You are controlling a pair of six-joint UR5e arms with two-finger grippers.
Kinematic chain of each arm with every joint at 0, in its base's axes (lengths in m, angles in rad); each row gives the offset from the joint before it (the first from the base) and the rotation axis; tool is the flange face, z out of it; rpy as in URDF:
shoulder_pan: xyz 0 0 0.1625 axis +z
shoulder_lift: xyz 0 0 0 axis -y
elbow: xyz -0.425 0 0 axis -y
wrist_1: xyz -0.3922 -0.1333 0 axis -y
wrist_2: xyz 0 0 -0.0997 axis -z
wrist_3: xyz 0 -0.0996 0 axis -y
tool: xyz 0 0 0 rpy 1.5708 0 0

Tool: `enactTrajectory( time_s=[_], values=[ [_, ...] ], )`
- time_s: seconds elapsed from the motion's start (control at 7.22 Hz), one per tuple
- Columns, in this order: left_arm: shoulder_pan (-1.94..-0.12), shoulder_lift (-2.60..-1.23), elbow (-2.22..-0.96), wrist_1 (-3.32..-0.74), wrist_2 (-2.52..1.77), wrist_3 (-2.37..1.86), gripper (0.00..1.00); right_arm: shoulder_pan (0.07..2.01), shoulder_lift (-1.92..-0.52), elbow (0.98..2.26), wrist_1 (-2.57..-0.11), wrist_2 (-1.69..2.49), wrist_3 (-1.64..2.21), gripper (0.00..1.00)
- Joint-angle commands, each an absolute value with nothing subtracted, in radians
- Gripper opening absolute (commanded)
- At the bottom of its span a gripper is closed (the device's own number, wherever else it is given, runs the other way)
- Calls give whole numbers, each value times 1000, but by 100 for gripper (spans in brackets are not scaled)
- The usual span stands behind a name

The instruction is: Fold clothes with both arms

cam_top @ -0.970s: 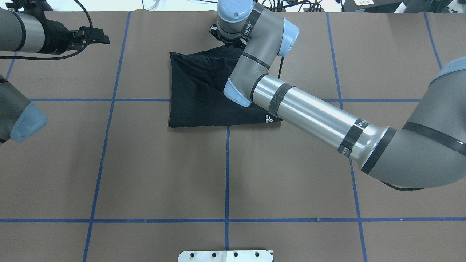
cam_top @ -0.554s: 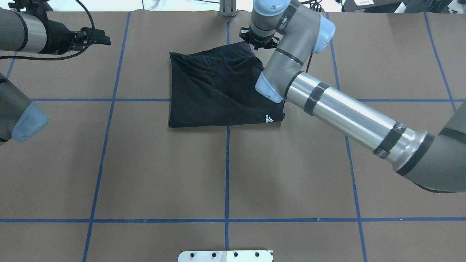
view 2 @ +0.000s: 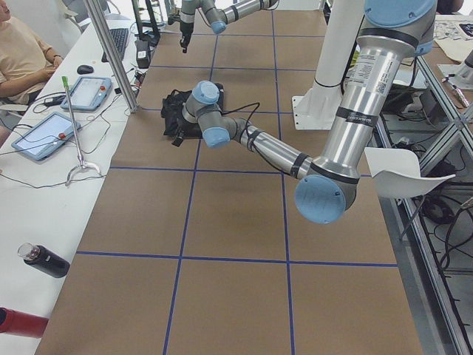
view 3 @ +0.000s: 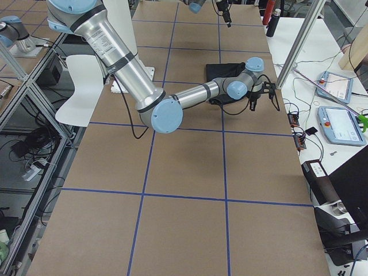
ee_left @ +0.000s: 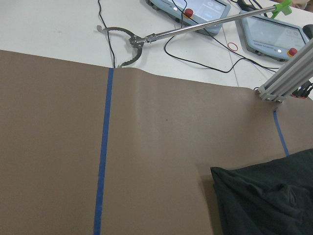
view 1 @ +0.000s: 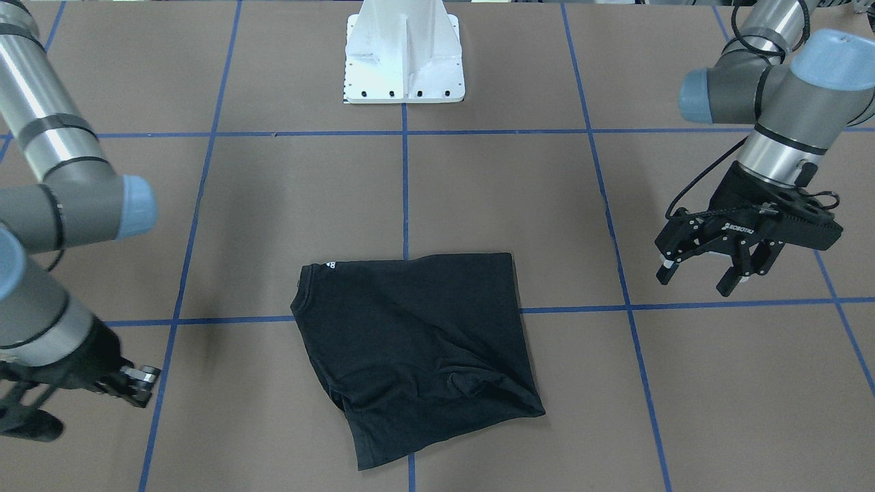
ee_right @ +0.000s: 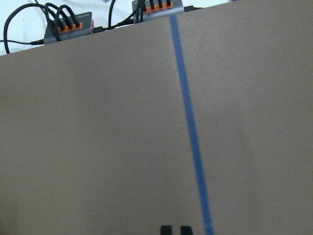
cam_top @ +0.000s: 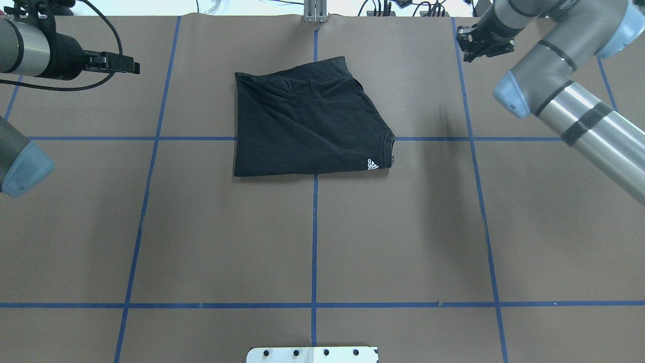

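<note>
The black T-shirt point(cam_top: 307, 121) lies folded and flat on the far middle of the table, but at the near middle in the front view point(view 1: 417, 342). A small white logo point(cam_top: 372, 164) shows by its collar; the chest logo is hidden. My left gripper point(view 1: 697, 279) hangs open and empty above the table, well off the shirt's side, and shows at the far left overhead point(cam_top: 133, 65). My right gripper point(cam_top: 466, 48) is at the far right, clear of the shirt. Its fingertips point(ee_right: 166, 229) sit close together, so it looks shut and empty. The left wrist view catches a shirt corner point(ee_left: 269, 200).
The white base pedestal point(view 1: 403, 55) stands at the robot's table edge. Blue tape lines point(cam_top: 314, 242) grid the brown table. Beyond the far edge are tablets point(view 2: 44, 137), a metal post point(view 2: 111, 59), a grabber tool point(ee_left: 132, 41), cables and an operator point(view 2: 22, 52).
My right arm has swung from the shirt's far edge out to the right, leaving the shirt fully uncovered. The shirt and the left gripper have barely moved.
</note>
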State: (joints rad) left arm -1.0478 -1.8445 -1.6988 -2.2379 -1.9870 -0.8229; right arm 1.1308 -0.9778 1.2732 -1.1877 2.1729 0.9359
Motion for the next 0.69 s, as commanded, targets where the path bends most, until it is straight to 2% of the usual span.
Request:
enactTrajectory(
  time_s=[0.0, 0.28, 0.55],
  values=[
    [-1162, -1751, -1701, -2235, -2122, -558, 100, 1312, -1145, 1427, -1291, 2316, 717, 100],
    [-1254, -1680, -1709, -2156, -2190, -330, 100, 1406, -1352, 1621, -1508, 2316, 375, 100],
    [-1308, -1596, -1713, -2033, -2230, -111, 100, 1500, -1535, 1698, -1586, 2325, 38, 100]
  ],
)
